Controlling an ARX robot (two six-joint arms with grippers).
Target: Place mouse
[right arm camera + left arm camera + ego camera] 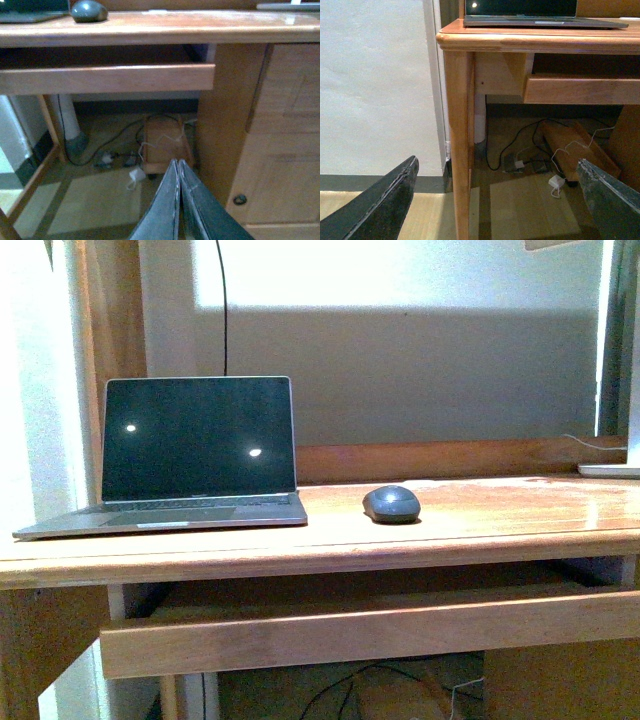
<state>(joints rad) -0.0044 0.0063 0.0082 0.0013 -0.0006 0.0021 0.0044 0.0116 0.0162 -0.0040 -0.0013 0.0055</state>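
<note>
The dark grey oval mouse (pixel 391 504) rests on the wooden desk top (pixel 480 515), just right of the open laptop (pixel 190 455). It also shows in the right wrist view (pixel 89 11) near the desk's front edge. Neither arm shows in the front view. My left gripper (pixel 497 172) is open and empty, low in front of the desk's left leg (pixel 457 140). My right gripper (pixel 178 165) is shut on nothing, held below desk level and apart from the mouse.
A pull-out wooden shelf (pixel 370 625) sits under the desk top. A cabinet door with a knob (pixel 240 200) stands at the desk's right. Cables, chargers and a wooden box (pixel 165 142) lie on the floor underneath. A white wall (pixel 375 85) is at the left.
</note>
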